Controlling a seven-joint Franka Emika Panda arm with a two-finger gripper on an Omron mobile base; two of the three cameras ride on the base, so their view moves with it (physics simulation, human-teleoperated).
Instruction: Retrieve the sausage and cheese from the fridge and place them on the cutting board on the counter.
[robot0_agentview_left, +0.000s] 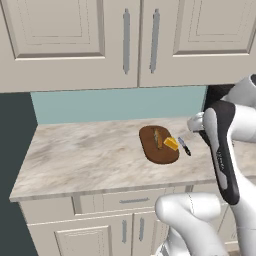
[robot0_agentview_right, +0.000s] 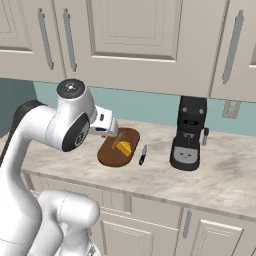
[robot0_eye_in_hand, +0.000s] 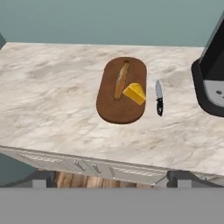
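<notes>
The bench (robot0_eye_in_hand: 52, 96) was a beige marbled stone slab over cream panelled cabinets (robot0_agentview_left: 100, 220). On it lay the cutting board (robot0_eye_in_hand: 118, 107), a thin, dark brown wooden oval. A black coffee machine (robot0_agentview_right: 188, 135) stood well right of the board. The white arm (robot0_agentview_right: 55, 125) hung bent before the board, its jaws spread wide and empty. On the board lay the slim reddish-brown sausage (robot0_eye_in_hand: 121, 79), the yellow cheese (robot0_eye_in_hand: 134, 93) wedge touching its right. Just right of the board lay a black-handled knife (robot0_eye_in_hand: 159, 98).
</notes>
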